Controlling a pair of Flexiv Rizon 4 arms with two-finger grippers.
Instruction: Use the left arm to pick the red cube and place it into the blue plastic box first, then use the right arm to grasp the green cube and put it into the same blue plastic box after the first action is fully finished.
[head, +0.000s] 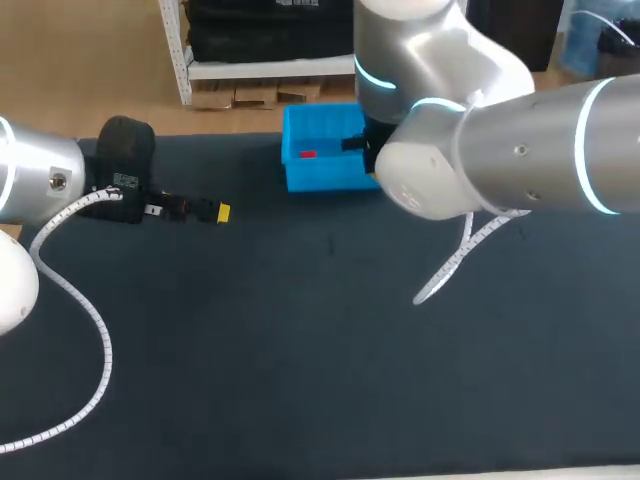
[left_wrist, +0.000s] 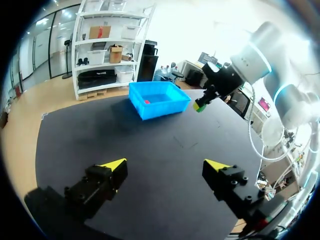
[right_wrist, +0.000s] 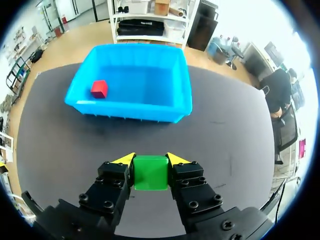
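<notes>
Matte tabletop (head: 300, 350), green cube (right_wrist: 150, 172) in right pincer (right_wrist: 150, 160)

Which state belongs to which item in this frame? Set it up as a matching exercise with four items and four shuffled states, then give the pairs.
Items
1. small red cube
2. green cube
3. left gripper
4. blue plastic box

States
A. open, nothing between its fingers
B. lying inside the box
C. clamped between the fingers of the right gripper
D. resting on the dark table, ahead of the right gripper

Pairs: 1-B, 2-C, 3-A, 4-D
</notes>
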